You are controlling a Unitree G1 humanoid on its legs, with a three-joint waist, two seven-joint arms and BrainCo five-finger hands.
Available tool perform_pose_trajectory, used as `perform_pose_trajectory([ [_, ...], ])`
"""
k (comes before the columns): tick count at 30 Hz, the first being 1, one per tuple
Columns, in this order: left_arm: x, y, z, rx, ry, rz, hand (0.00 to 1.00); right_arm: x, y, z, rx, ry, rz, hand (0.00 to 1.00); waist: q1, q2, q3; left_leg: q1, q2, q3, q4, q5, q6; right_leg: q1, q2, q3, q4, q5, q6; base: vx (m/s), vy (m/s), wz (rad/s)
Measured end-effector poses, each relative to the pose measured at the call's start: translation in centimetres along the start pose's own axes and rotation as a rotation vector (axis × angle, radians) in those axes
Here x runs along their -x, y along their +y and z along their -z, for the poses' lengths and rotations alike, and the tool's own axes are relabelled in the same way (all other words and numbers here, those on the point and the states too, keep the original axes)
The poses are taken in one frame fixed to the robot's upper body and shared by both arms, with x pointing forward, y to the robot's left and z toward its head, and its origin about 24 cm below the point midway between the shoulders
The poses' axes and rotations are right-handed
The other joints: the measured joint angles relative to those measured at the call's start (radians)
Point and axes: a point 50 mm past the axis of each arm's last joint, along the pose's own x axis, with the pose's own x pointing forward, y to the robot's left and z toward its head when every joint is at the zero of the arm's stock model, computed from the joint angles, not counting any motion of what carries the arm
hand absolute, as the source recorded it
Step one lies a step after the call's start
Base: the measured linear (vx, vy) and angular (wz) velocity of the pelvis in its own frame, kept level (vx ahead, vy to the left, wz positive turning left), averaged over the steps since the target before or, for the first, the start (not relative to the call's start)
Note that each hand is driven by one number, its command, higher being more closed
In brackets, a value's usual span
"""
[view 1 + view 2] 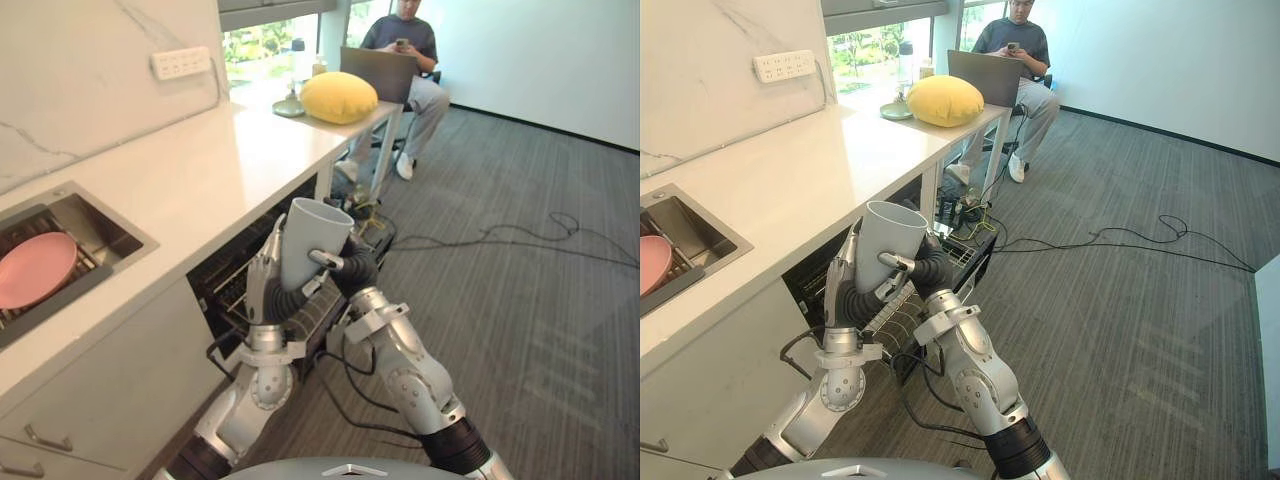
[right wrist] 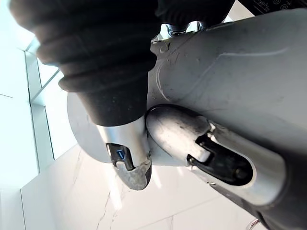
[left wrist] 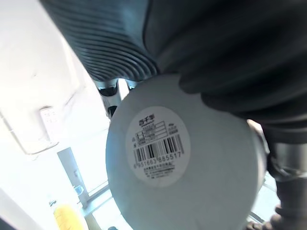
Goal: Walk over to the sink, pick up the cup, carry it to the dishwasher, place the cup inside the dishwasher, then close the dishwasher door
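Note:
A pale grey cup [image 1: 312,240] is held upright at chest height between both hands, in front of the open dishwasher [image 1: 225,275] under the white counter. My left hand [image 1: 264,283] clasps the cup's left side, fingers reaching up its wall. My right hand [image 1: 348,266] grips the right side, one finger curled across the front. The cup's labelled base [image 3: 158,148] faces the left wrist camera. Past a fingertip of my right hand [image 2: 134,175] the right wrist view shows the cup's wall [image 2: 84,129]. The dishwasher's wire rack [image 1: 898,318] is pulled out over the lowered door.
The sink [image 1: 95,232] lies at the left in the counter [image 1: 220,165], with a pink plate [image 1: 33,269] inside. A yellow cushion [image 1: 338,97] sits at the counter's far end, where a seated person [image 1: 410,60] holds a phone. Cables [image 1: 490,240] trail across the grey carpet.

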Motion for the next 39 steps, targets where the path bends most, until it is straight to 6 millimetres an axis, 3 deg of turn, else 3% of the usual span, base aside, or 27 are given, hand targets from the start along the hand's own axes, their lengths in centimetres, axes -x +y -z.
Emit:
perform_pose_trajectory([
  [15,-0.8,-0.1,-0.3,-0.23,-0.163,0.022,1.0,1.0,-0.6,0.8,-0.061,0.052,0.03,0.0,-0.002,0.001,-0.001,-0.002,-0.001,-0.002,0.0,0.004,0.0,-0.001,-0.002,-0.002,0.0,0.0,-0.001,0.0,0.0,0.0],
  [22,-0.5,-0.5,0.9,-0.301,-0.179,0.089,1.0,1.2,-1.1,1.6,-0.05,0.116,0.082,0.0,-0.006,0.001,-0.001,-0.004,-0.001,-0.002,0.0,0.005,0.0,-0.003,-0.002,-0.003,0.0,0.001,-0.001,0.0,0.0,0.0],
  [23,-0.5,-0.5,1.0,-0.306,-0.18,0.095,1.0,1.2,-1.1,1.6,-0.049,0.122,0.089,1.0,-0.006,0.001,-0.001,-0.004,-0.001,-0.003,0.001,0.005,0.001,-0.003,-0.002,-0.003,0.0,0.001,-0.001,0.0,0.0,0.0],
  [39,1.0,-0.1,2.9,-0.373,-0.164,0.156,1.0,1.5,-1.4,2.2,0.031,0.173,0.135,1.0,-0.005,-0.001,-0.001,-0.01,-0.001,-0.01,0.006,0.006,0.001,-0.004,-0.003,-0.005,0.0,0.002,0.0,0.0,0.0,0.0],
])
